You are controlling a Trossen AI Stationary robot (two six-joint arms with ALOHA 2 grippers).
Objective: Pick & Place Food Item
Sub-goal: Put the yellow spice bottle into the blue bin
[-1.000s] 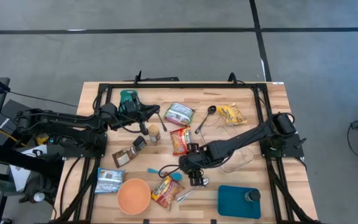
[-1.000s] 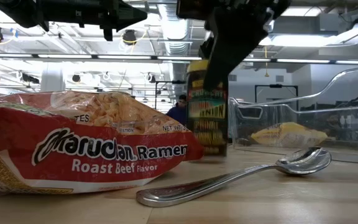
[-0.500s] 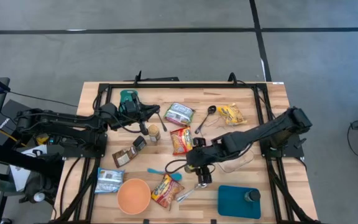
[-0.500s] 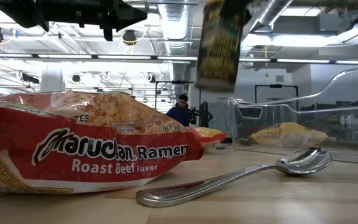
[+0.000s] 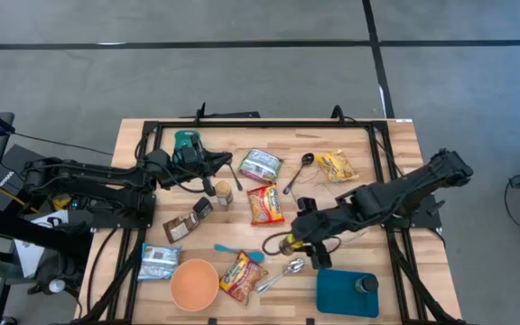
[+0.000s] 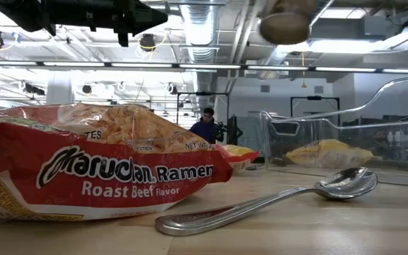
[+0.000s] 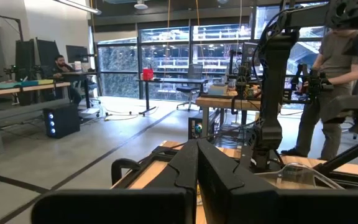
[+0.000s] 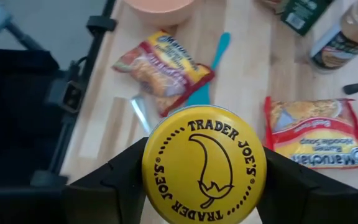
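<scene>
The yellow-lidded jar [image 8: 204,163] hangs clear of the counter [image 5: 395,144] near its front edge, gripped by the right gripper [image 5: 301,240], whose fingers [image 8: 114,180] clamp the lid's sides. From overhead the jar looks tipped on its side, though that view is too small to be sure. Held by a smooth round lid, it could twist or slip out and drop onto the spoon [image 5: 283,273] or ramen packet [image 5: 242,275] below. The left gripper [image 7: 196,165] waits, fingers pressed together, near the back-left corner.
</scene>
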